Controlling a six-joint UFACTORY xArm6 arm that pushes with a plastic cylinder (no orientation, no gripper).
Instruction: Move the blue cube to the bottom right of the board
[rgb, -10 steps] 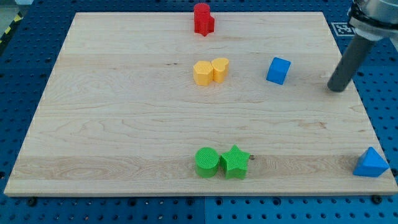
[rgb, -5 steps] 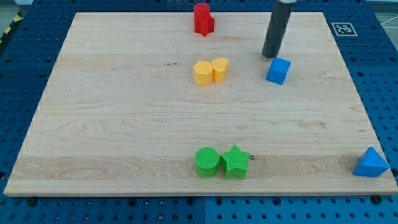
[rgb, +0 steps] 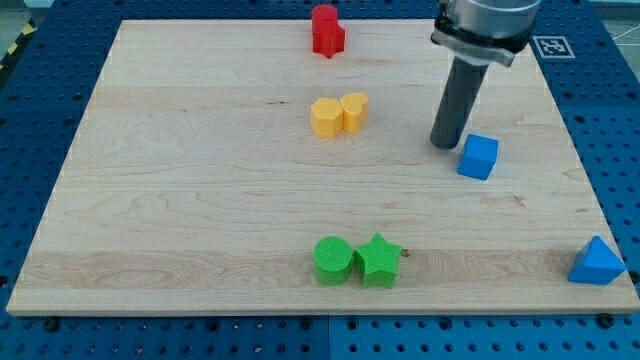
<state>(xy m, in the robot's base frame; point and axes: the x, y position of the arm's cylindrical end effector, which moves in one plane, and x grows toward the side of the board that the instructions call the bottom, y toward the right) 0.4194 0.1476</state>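
The blue cube (rgb: 478, 157) lies on the wooden board (rgb: 200, 190) at the right of its middle. My tip (rgb: 443, 144) rests on the board right beside the cube's upper left side, close to or touching it. The dark rod rises from there to the view's top. A blue triangular block (rgb: 598, 262) sits at the board's bottom right corner.
Two yellow blocks (rgb: 339, 114) sit together above the board's centre. A red block (rgb: 327, 30) stands at the top edge. A green round block (rgb: 333, 260) and a green star (rgb: 378, 260) lie side by side near the bottom edge.
My tip came from the board's right edge to above the blue cube, then moved down and to the right. The blue cube slid down and to the right with it.
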